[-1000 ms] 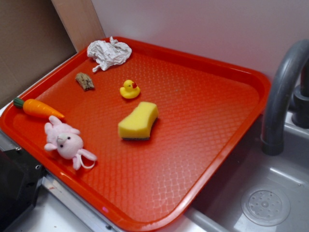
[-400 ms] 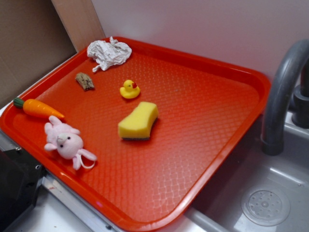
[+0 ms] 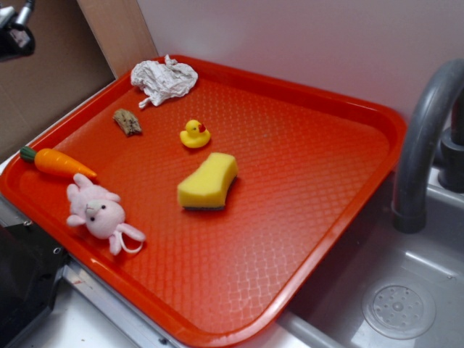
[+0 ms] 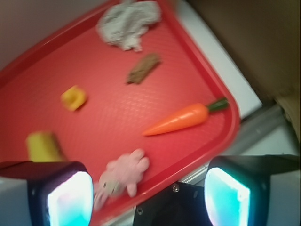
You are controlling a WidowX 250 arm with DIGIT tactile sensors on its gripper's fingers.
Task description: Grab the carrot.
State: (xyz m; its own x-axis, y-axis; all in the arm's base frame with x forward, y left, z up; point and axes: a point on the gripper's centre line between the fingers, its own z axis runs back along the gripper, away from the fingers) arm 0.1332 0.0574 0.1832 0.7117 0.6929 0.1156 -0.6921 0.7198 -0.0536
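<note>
Well below the wide-open, empty end effector (image 4: 148,195), the carrot (image 4: 181,118) lies near the tray (image 4: 225,101) edge.

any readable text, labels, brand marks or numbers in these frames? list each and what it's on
None readable in either view.
The red tray, carrot, sponge, rubber duck, plush bunny, crumpled paper and brown chunk show no print.
The wrist view is motion-blurred; the gripper pads glow blank, no markings.
</note>
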